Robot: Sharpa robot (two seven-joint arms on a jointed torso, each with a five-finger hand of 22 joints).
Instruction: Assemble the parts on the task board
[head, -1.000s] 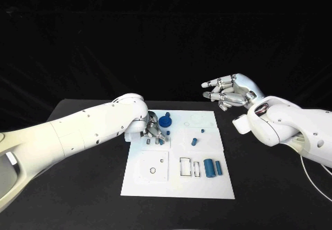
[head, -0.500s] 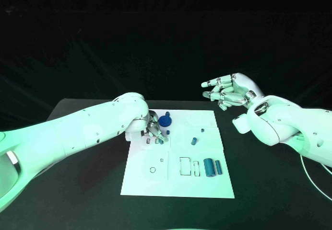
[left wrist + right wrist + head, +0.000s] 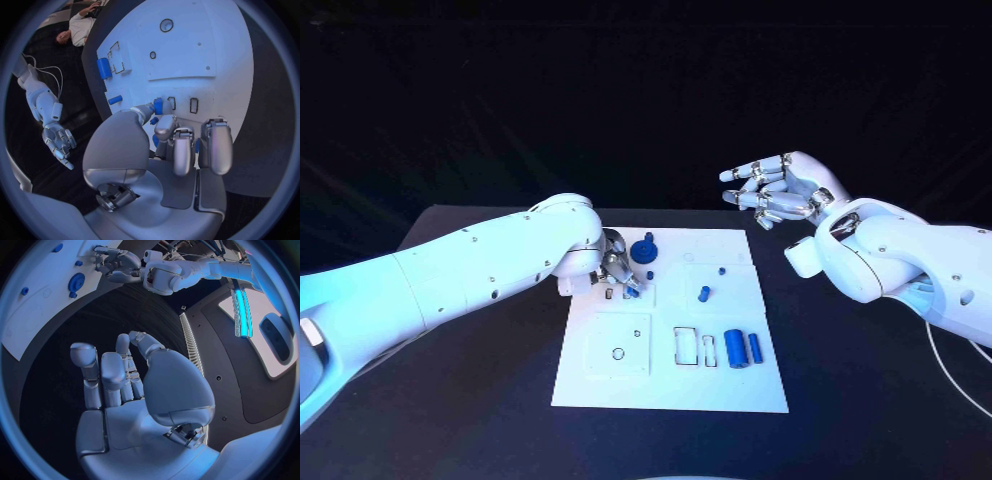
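Almost nothing has moved over the last second: left hand [image 3: 617,274] stays low over the far-left part of the board [image 3: 672,385], fingers bunched round a small blue part [image 3: 158,105] at a row of slots; between the earlier head pictures and now the fingertips have shifted only slightly. In the left wrist view the part stands pinched at the fingertips, right beside two empty rectangular slots [image 3: 194,105], so I read it as grasped and being seated, not let go yet; whether it is already in its slot cannot be told. Right hand [image 3: 777,190] hangs in the air off the board's far-right corner, fingers partly curled, holding nothing, same pose as before. Other parts have not moved: the gear-like piece [image 3: 645,251] just beyond the left hand, a small peg [image 3: 705,294] mid-board, two blue cylinders [image 3: 744,349] lying side by side at the near right beside an open rectangular cutout [image 3: 687,345]. Judgement: the task is early to midway, insertion in hand, with the cylinders and peg unplaced. The lack of motion suggests fine alignment; a tilted part could jam at the slot edge.
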